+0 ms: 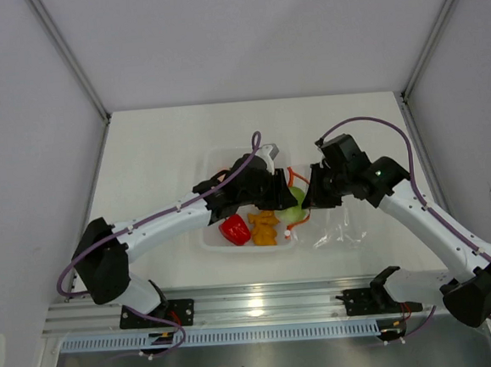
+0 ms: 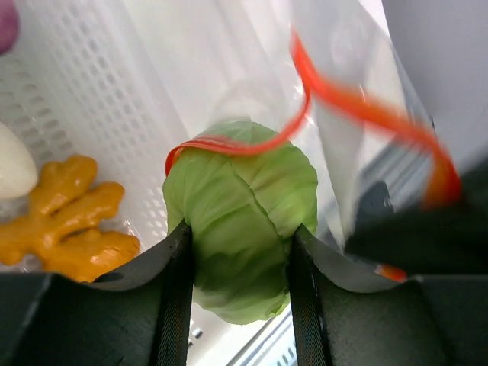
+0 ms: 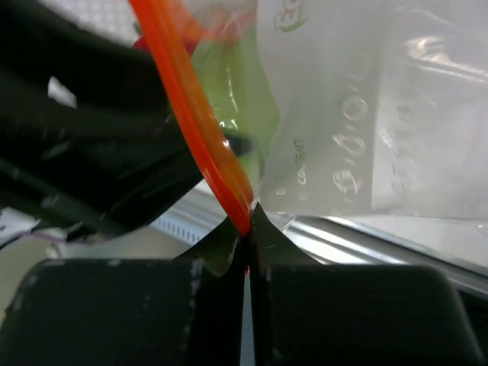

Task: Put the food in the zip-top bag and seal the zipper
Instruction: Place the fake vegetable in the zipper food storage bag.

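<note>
Green cabbage (image 2: pixel 244 229) sits clamped in the left gripper (image 2: pixel 240 238) at the mouth of the clear bag (image 3: pixel 366 114), by the tray (image 1: pixel 208 241), while the right gripper (image 3: pixel 248 238) pinches tight on the bag's orange zipper (image 3: pixel 197 114).

White table (image 1: pixel 158 156), clear tray (image 1: pixel 209 239) at centre. Red bell pepper (image 1: pixel 235 228) and orange-yellow lumpy piece (image 1: pixel 264 228) lie side by side in its near half. Left gripper (image 1: pixel 288 200) over the tray's right end, green cabbage (image 1: pixel 297 208) at its tip. Right gripper (image 1: pixel 313 193) close opposite, beside the zipper (image 1: pixel 293 178), an orange-red loop. Zip-top bag (image 1: pixel 338 230) sags onto the table right of the tray.
</note>
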Robot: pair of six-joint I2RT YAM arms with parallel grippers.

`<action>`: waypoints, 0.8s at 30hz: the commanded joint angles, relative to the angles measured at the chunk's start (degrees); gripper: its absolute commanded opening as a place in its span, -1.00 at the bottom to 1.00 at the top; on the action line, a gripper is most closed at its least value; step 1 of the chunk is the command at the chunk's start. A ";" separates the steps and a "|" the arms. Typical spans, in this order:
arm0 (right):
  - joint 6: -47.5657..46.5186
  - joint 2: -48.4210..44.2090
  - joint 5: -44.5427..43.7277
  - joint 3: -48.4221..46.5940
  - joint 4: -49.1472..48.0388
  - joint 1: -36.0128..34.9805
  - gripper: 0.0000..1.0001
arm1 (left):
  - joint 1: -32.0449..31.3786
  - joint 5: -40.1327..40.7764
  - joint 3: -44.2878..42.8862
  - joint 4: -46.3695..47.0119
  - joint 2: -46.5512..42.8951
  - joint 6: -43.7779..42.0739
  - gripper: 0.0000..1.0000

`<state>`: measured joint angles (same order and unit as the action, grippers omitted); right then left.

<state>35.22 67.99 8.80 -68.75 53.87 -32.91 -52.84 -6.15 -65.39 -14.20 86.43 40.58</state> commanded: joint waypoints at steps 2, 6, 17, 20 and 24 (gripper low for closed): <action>2.57 -1.98 7.90 -2.53 0.37 -2.16 -1.00 | 0.81 8.26 -5.19 -1.08 2.07 -0.85 -0.99; 3.01 -0.93 7.90 -2.88 -1.04 -2.08 -1.00 | -0.95 9.84 -8.62 -2.25 2.87 -1.46 -0.99; 2.75 -1.01 9.83 -4.55 -1.13 6.27 -1.00 | -1.65 -2.80 -0.63 11.56 -3.64 -2.44 -0.33; 2.66 -1.19 11.24 -3.41 -2.27 8.29 -1.00 | -1.65 -6.50 2.27 13.84 -5.22 -2.00 0.17; 2.83 -1.97 13.70 -1.39 -4.29 9.79 -1.00 | -1.65 -9.84 5.88 19.65 -7.07 -2.61 0.38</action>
<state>37.78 67.53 20.25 -70.94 54.08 -24.32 -53.71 -8.58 -60.34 -1.98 83.02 38.65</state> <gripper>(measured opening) 0.003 0.683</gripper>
